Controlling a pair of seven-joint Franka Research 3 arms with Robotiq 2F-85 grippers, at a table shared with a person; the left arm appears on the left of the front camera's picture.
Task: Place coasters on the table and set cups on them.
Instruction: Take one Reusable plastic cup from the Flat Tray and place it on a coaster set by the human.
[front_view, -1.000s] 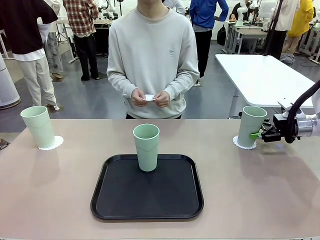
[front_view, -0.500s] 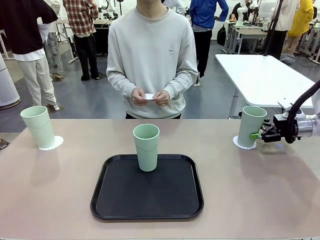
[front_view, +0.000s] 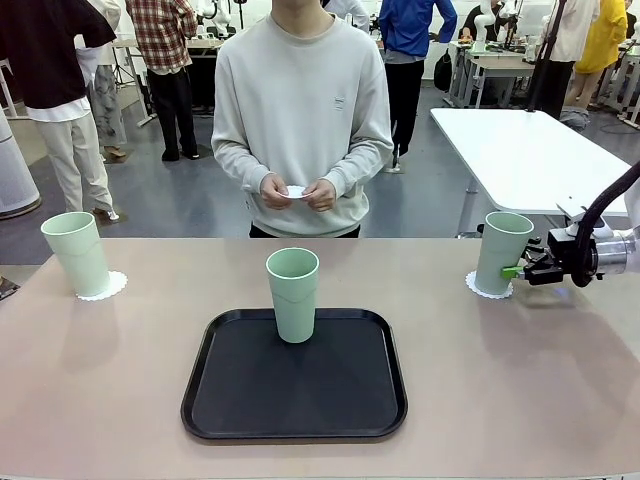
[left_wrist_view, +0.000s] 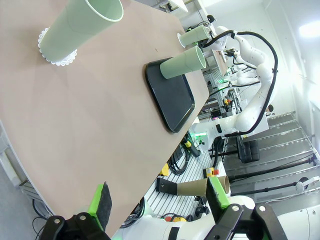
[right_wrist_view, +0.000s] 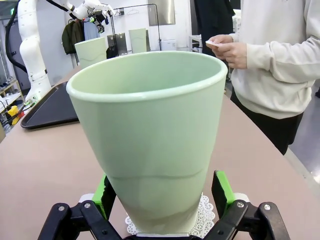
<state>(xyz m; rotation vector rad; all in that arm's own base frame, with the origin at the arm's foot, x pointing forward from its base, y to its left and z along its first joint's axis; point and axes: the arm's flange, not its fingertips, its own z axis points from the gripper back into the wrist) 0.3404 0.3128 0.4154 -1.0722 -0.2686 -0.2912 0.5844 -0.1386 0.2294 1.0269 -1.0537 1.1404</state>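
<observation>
Three pale green cups show in the front view. The left cup (front_view: 76, 252) stands on a lacy white coaster (front_view: 104, 287) on the tan table (front_view: 100, 380). The middle cup (front_view: 292, 293) stands on the black tray (front_view: 295, 395). At the right, a cup (front_view: 502, 250) rests on a coaster (front_view: 486, 289); my right gripper (front_view: 516, 270) is open at its base. In the right wrist view, this cup (right_wrist_view: 150, 130) stands between the spread green pads (right_wrist_view: 221, 192) on its coaster (right_wrist_view: 205, 217). The person holds another coaster (front_view: 297, 193) in both hands. My left gripper (left_wrist_view: 160, 197) hangs open past the table's edge.
The tray lies in the middle of the table toward my side. A white table (front_view: 530, 150) stands behind at the right. The person stands at the far edge. In the left wrist view, the tray (left_wrist_view: 170, 97) and the near cup (left_wrist_view: 80, 25) lie across the table.
My right gripper has barely moved at the cup. The cups, coasters and the person's hands stay put.
</observation>
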